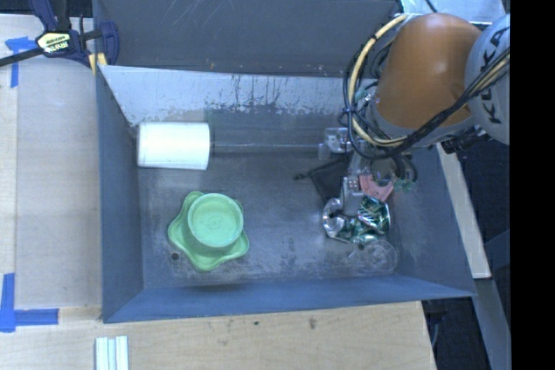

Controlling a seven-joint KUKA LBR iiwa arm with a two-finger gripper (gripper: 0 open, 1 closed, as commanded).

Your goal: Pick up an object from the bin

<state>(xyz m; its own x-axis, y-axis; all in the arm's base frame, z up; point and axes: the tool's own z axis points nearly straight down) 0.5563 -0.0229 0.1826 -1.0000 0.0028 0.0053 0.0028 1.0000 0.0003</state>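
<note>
Arm (427, 75) over crumpled, perhaps foil wrapper (362, 223)

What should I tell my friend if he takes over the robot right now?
Gripper: low at the right side of the bin, at a crumpled shiny green-and-silver wrapper. Whether it has a hold on it cannot be made out.
Other things: white roll lying back left, green cup front left.
Done: arm is down in the bin.
Left: grip one thing, lift it out.

Hangs with the gripper (354, 191) over a crumpled shiny wrapper (362, 225) at the right of the bin (277, 39), well apart from white roll (173, 145) and green cup (208, 228).
</note>
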